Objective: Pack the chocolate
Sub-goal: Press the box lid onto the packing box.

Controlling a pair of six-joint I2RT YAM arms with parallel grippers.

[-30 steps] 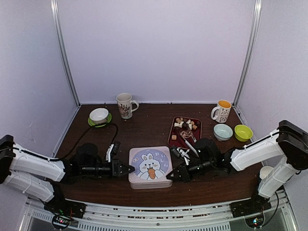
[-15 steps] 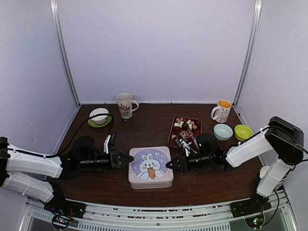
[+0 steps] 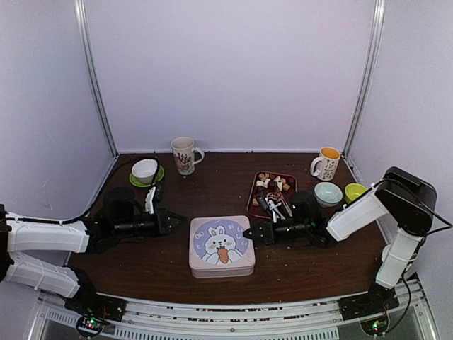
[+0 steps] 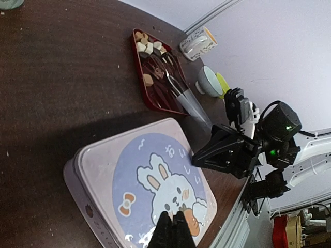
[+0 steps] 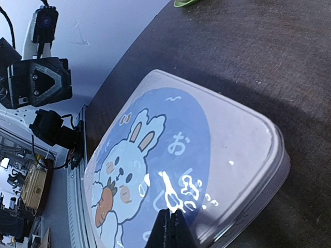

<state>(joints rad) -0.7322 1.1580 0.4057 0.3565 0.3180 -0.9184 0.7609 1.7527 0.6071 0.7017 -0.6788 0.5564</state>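
Both claws were pinched together, gripping nothing. Left gripper (image 3: 181,222) sat just beside the bunny tin (image 3: 221,245) on its left, right gripper (image 3: 248,233) just beside its right edge. Tin lid was on. Chocolate (image 3: 265,178) lay in the red tray (image 3: 251,195) behind the tin, to its right.

Hiragana "おいしい" on bunny tin lid (image 5: 196,155)

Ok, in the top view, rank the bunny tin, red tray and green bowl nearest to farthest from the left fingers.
1. The bunny tin, just right of the left fingers.
2. The red tray, beyond the tin, centre-right.
3. The green bowl, far right side.
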